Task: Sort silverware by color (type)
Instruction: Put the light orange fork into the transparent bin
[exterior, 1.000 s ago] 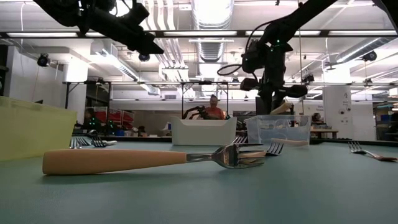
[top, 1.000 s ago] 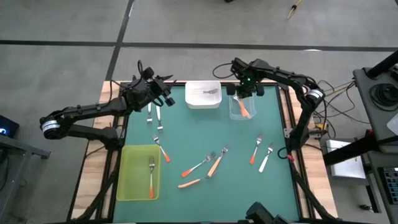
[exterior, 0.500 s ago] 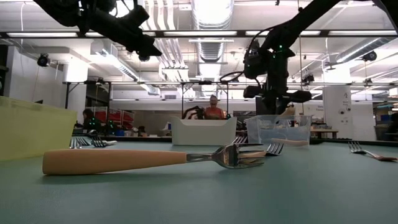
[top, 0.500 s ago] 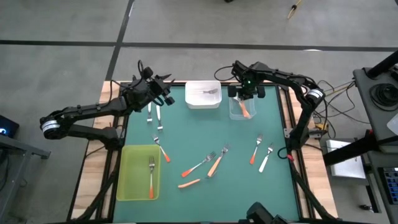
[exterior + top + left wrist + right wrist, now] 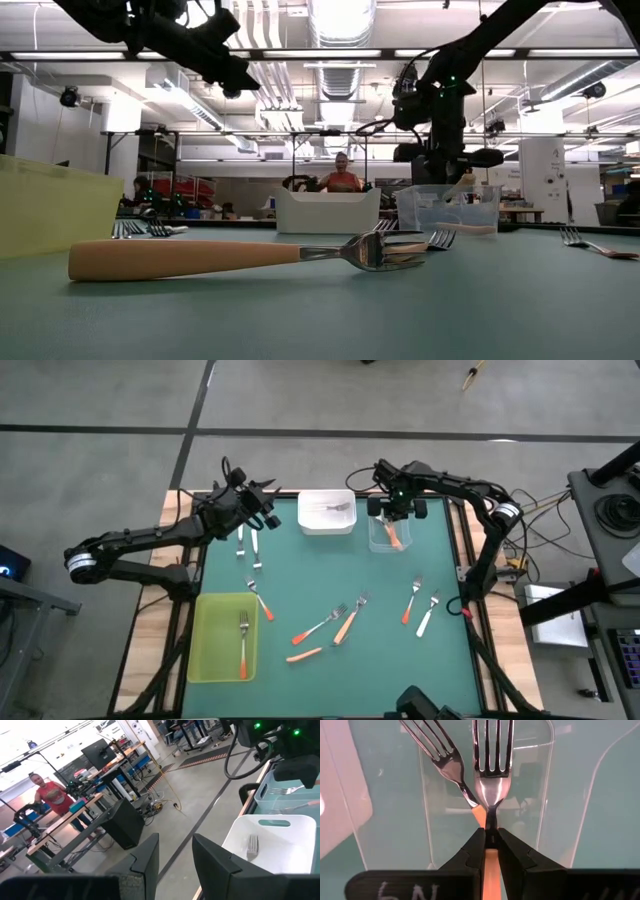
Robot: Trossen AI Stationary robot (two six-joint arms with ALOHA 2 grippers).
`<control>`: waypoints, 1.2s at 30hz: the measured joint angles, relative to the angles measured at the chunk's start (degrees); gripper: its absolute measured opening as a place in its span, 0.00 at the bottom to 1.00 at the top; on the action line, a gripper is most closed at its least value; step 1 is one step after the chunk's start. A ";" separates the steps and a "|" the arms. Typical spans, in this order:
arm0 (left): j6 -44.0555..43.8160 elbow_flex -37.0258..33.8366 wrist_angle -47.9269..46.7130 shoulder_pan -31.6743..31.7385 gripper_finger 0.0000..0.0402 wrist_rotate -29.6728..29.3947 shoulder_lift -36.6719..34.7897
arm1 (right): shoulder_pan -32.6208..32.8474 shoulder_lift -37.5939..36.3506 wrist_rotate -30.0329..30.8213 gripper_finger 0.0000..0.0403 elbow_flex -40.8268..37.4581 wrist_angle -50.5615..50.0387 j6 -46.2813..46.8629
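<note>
right gripper (image 5: 490,851) is clamped on a light orange fork (image 5: 491,795) over the clear tray (image 5: 387,536), where one fork (image 5: 451,767) already lies. left gripper (image 5: 175,851) hovers near the white tray (image 5: 326,513), fingers apart, empty. yellow-green tray (image 5: 221,637) holds one fork; eight lie on the mat (image 5: 440,550). no writing can be made out.

The right arm reaches from three o'clock toward one o'clock, its tool (image 5: 393,512) pointing down with fingers (image 5: 474,851) pinched tight. The left arm stretches from nine toward eleven o'clock, its tool (image 5: 262,500) raised, fingers (image 5: 148,854) parted.
</note>
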 joint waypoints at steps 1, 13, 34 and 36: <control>0.02 0.00 0.00 -0.01 0.25 -0.22 0.00 | 0.00 0.00 0.02 0.07 0.00 0.02 0.00; 0.21 0.00 -0.04 0.00 0.25 -0.55 0.00 | -0.09 -0.11 0.07 0.07 0.00 0.39 -0.32; 0.22 0.00 -0.16 0.00 0.25 -0.55 0.00 | -0.15 -0.20 1.73 0.07 0.09 2.45 -0.45; 0.24 0.00 -0.16 0.00 0.25 -0.55 0.00 | -0.15 -0.17 1.73 0.07 0.09 2.45 -0.40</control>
